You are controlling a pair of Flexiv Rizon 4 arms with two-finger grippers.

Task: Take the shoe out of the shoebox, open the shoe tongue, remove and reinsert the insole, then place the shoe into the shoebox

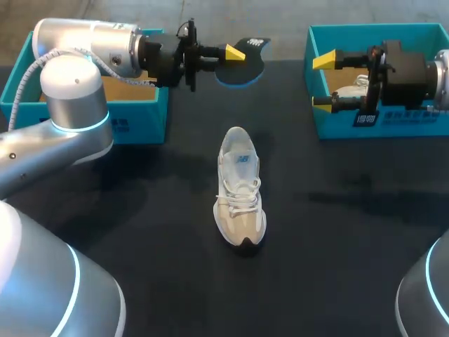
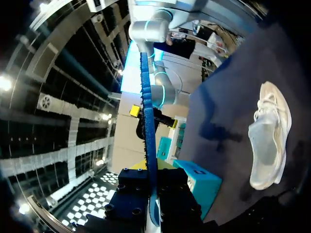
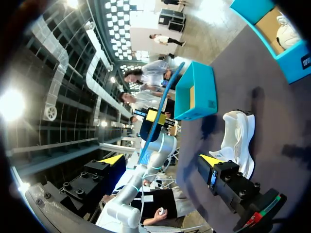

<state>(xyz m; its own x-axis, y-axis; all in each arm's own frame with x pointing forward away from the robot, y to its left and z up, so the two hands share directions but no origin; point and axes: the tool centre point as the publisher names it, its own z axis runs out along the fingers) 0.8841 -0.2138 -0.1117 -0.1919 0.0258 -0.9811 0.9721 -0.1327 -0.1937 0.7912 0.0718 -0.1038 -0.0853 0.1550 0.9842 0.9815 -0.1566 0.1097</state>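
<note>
the shoe (image 1: 240, 188) stands alone in the middle of the table (image 1: 337, 232), with bare surface open on every side. the left shoebox (image 1: 133, 119) and right shoebox (image 1: 351, 29) wall off the far corners. in the gap between them the left gripper (image 1: 231, 57) holds the insole (image 1: 245, 68) aloft, and the right gripper (image 1: 324, 83), fingers spread, hangs by the right shoebox's inner end.

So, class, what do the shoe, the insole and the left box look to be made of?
Shoe: pale mesh-like fabric with woven laces, dark rubbery-looking sole; matt. Insole: likely thin foam, judging by its slim blue edge; dark top, perhaps fabric. Left box: cardboard, teal printed outside, plain brown inside.
</note>
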